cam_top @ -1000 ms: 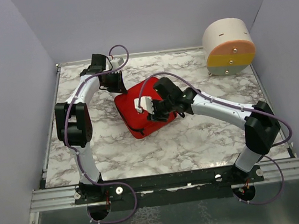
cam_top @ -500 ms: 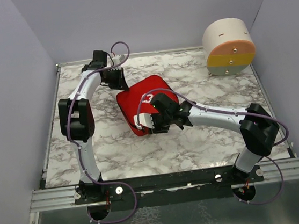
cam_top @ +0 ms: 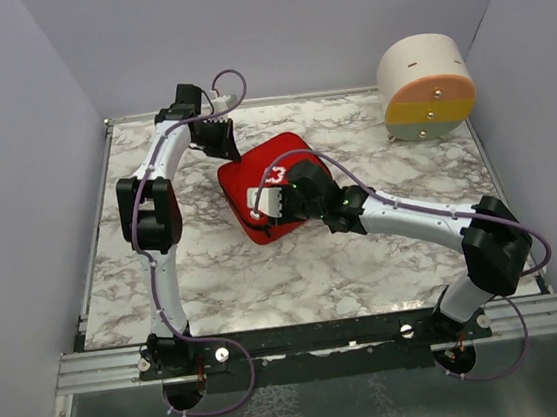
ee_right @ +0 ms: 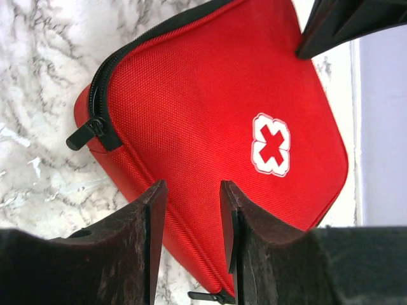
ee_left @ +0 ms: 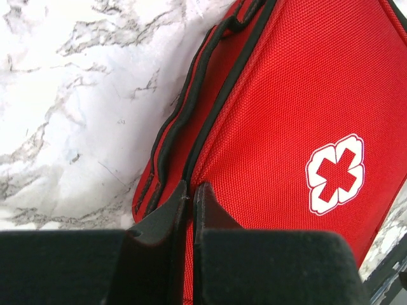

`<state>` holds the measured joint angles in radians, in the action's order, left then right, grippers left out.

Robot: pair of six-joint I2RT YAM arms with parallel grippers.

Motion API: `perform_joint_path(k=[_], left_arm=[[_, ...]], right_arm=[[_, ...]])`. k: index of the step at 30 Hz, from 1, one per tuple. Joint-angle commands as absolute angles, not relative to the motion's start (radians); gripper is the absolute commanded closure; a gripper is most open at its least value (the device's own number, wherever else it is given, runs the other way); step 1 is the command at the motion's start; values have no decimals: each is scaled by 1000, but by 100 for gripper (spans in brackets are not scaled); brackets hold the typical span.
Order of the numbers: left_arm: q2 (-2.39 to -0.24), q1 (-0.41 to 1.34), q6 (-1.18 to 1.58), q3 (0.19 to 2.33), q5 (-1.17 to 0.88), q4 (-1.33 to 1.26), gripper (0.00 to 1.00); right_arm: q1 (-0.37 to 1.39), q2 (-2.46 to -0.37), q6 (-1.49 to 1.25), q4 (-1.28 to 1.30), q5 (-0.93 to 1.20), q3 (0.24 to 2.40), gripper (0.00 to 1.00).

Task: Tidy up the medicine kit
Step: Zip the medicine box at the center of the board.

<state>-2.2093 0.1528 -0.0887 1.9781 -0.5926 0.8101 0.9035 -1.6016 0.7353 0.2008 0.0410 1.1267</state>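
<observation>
Left claw (ee_left: pixel 189 194) is pinched shut, its tips set on the black zip line at the kit's (cam_top: pixel 290 153) far-left edge. Whether it nips a pull or a fold of fabric there I cannot tell. Right claw (ee_right: pixel 191 190) stands partly open over the kit's near edge, with red fabric showing through the gap and nothing held between its jaws.

The kit lies on the marble table (cam_top: pixel 384 247), left of centre and toward the far side, between the 2 claws. A round container (cam_top: pixel 426 86) sits well apart at the far right corner.

As for progress, the kit is closed, and no bottles or other supplies lie loose anywhere on the table. That reads to me as late in the job, with the contents likely inside and only the zip or final placing left. The inside is hidden, though, so this could equally be a kit not yet opened.

The kit is a rounded-square red fabric case of coarse weave, with a white cross (ee_right: pixel 270 145) on its lid. Black zip tape runs round its edge, with 1 pull (ee_right: pixel 86 135) at a corner and a 2nd low in the right wrist view. The zip's loose lower edge runs along its side.
</observation>
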Motion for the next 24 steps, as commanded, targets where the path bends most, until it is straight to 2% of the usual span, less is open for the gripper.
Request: perform_joint_path(k=[1, 24], left_arm=[[-2333, 164, -196, 2067, -575, 878, 100], [-2405, 212, -295, 2214, -618, 969, 100]], right_arm=[[898, -1589, 766, 116, 19, 1123, 60], [895, -1676, 778, 250, 219, 1150, 62]])
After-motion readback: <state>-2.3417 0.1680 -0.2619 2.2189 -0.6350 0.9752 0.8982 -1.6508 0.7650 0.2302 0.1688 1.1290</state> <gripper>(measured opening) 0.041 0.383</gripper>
